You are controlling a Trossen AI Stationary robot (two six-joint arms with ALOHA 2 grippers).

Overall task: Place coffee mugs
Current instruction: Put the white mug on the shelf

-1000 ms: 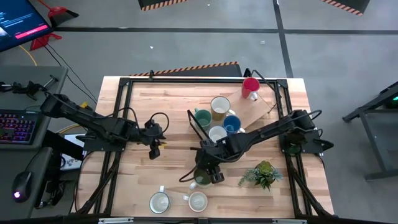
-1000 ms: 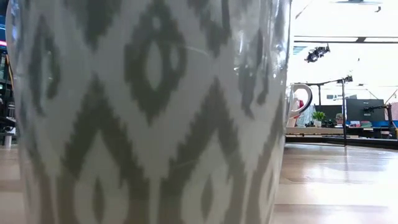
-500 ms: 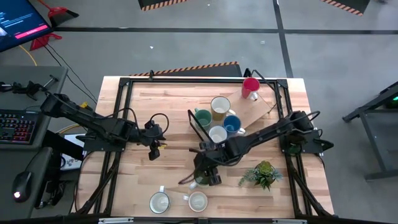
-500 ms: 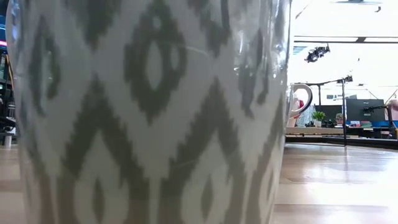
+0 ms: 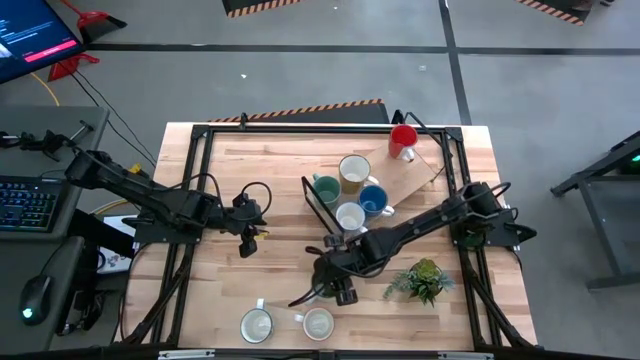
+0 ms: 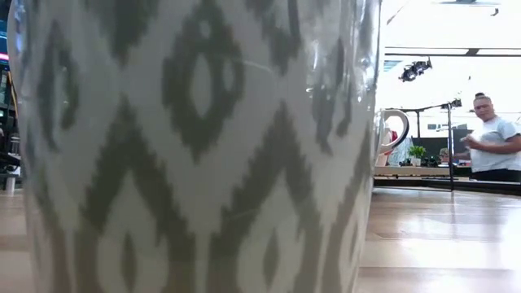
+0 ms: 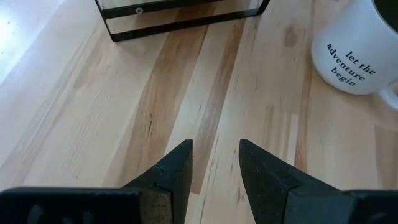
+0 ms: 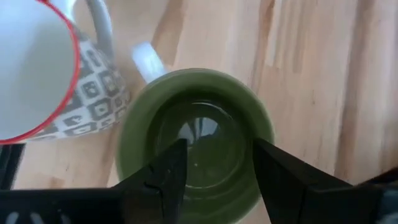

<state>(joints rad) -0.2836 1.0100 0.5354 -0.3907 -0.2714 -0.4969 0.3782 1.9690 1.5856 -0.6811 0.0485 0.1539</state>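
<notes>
Pale butcher-block wood is covering the table, framed by black rails, with grey floor around it. At the middle front, the right gripper is hanging directly over the olive green mug; in the right wrist view its two fingers are standing spread, both tips showing over the mug's open mouth, and whether either is touching the wall cannot be told. Just beside that mug a white mug with a red rim and a grey square pattern is standing.

The left gripper is waiting over bare wood on the left half, fingers parted with nothing between them; a white mug lettered "let the adventure begin" is sitting well ahead of it.

Behind the right arm, a cluster is gathering the cream-yellow mug, teal mug, blue mug and a white mug. The red mug is standing apart near the far edge. Two pale mugs are sitting at the front edge, one of them, diamond-patterned, filling the low view. A small potted plant is standing right of the gripper, and a person is showing far off.
</notes>
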